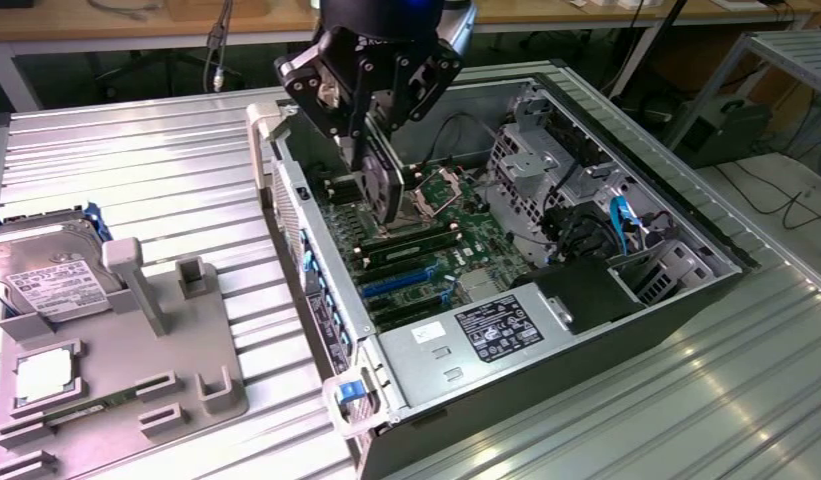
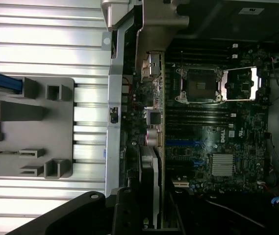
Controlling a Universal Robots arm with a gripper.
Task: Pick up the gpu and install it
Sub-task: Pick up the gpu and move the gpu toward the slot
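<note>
Exterior view: the gripper (image 1: 371, 150) hangs over the open computer case (image 1: 677, 262), its fingers clamped on the gpu (image 1: 381, 182), which drops straight below them toward the motherboard (image 1: 444, 240). The card's long axis lies roughly level and its broad face with the round fan shows, its lower edge close above the board near the processor socket (image 1: 430, 200). The blue expansion slots (image 1: 397, 285) lie apart from it, further along the board toward the power supply (image 1: 497, 330). The arm comes down from above with its wrist roughly vertical, just inside the case's rear wall. Seen from the wrist, the gpu (image 2: 155, 122) runs edge-on alongside that wall. The gray parts fixture (image 1: 117, 380) and a hard drive (image 1: 43, 275) sit outside on the table (image 1: 157, 170).
</note>
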